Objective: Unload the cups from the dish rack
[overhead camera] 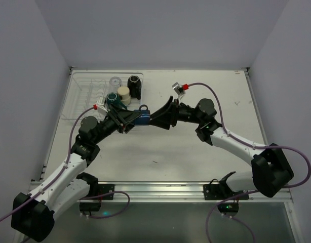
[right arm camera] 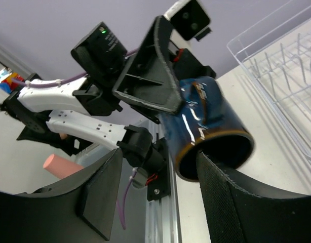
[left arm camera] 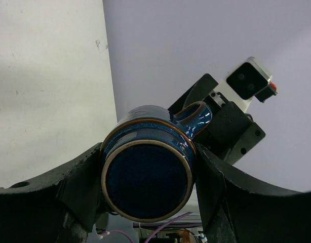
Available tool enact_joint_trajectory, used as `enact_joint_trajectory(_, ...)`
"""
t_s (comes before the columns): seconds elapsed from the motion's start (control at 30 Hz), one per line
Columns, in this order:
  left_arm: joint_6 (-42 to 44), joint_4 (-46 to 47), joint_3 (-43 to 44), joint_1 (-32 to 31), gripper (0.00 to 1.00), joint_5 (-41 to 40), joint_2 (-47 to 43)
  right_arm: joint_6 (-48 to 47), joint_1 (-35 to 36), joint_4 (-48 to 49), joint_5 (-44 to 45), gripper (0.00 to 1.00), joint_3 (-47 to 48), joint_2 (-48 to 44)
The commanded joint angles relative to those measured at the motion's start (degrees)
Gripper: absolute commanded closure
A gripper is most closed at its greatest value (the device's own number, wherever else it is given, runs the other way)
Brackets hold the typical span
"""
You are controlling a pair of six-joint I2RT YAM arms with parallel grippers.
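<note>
Bench [overhead camera: 196,157], 6 o'clock edge: both arm bases and cables, nothing there matters for the task.

Mid-bench: blue cup [overhead camera: 142,120] is up in the air on its side, out of the rack, resting on nothing. Left fingers [left arm camera: 80,188] are clenched on its body, one each side. The base faces the left wrist camera, with the handle poking toward 1 o'clock in that view. Held sideways like this, the open mouth points at the right arm. My read is a hand-over, so the right arm can take it to its own side.

Right fingers [right arm camera: 102,197] are spread and not gripping. They come in from 3 o'clock; one crosses in front of the rim and the other sits off beside the cup wall. Cannot tell if a pad touches the glaze.

In the way: the left fingers cover the base end of the cup, so only the mouth end is free to grab. The handle is close too, and the two arms nearly meet, so it is tight.

Far, 11 o'clock: dish rack [overhead camera: 74,104], clear with upright ribs, near the back-left corner. Four cups are bunched at its 3 o'clock end:
- clear cup [overhead camera: 115,81]
- black mug [overhead camera: 134,85]
- cream cup [overhead camera: 123,93]
- teal cup [overhead camera: 113,97], nearest the left arm

All four are yet to come out.
</note>
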Motion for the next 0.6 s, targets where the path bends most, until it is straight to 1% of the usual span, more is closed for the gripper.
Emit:
enact_joint_trajectory(0.0, -2.3, 4.6, 2.6, -0.6, 1.00, 0.7, 0.6, -3.3, 2.3, 0.6, -1.1, 0.38, 4.2, 1.1)
enact_joint_trajectory(0.13, -3.6, 6.5, 2.4, -1.0, 1.00, 1.2, 1.1, -3.5, 3.7, 1.4, -1.9, 0.39, 6.1, 3.5)
enact_joint_trajectory(0.2, -4.0, 7.3, 2.5, -1.3, 1.00, 1.4, 1.0, -2.0, 4.0, 3.4, -2.7, 0.45, 6.3, 4.7)
enact_joint_trajectory(0.3, -4.6, 7.9, 2.8, -1.4, 1.00, 2.1, 1.0, 1.0, 4.1, 11.0, -4.0, 0.51, 5.7, 7.0)
enact_joint_trajectory(0.33, -4.7, 8.0, 3.0, -1.4, 1.00, 2.2, 1.0, 2.5, 4.1, 12.7, -4.4, 0.59, 5.3, 8.1)
enact_joint_trajectory(0.37, -4.9, 8.1, 3.0, -1.5, 1.00, 2.4, 1.0, 3.2, 4.1, 14.0, -4.6, 0.64, 5.3, 8.6)
enact_joint_trajectory(0.4, -5.1, 8.2, 2.9, -1.4, 1.00, 2.8, 1.1, 3.9, 4.1, 16.2, -4.7, 0.73, 5.3, 9.1)
enact_joint_trajectory(0.43, -5.3, 8.3, 2.6, -1.5, 1.00, 2.9, 1.1, 5.0, 4.1, 17.2, -4.8, 0.97, 5.4, 9.5)
enact_joint_trajectory(0.47, -5.4, 8.6, 2.6, -1.5, 1.00, 3.2, 1.1, 5.6, 4.1, 17.9, -4.8, 1.00, 5.2, 9.8)
enact_joint_trajectory(0.5, -5.4, 8.6, 2.6, -1.5, 0.97, 3.8, 1.2, 5.9, 4.1, 19.2, -4.7, 1.00, 5.0, 9.8)
enact_joint_trajectory(0.57, -5.1, 8.3, 2.6, -1.5, 0.80, 4.5, 1.6, 5.9, 4.1, 19.4, -3.4, 1.00, 3.8, 8.7)
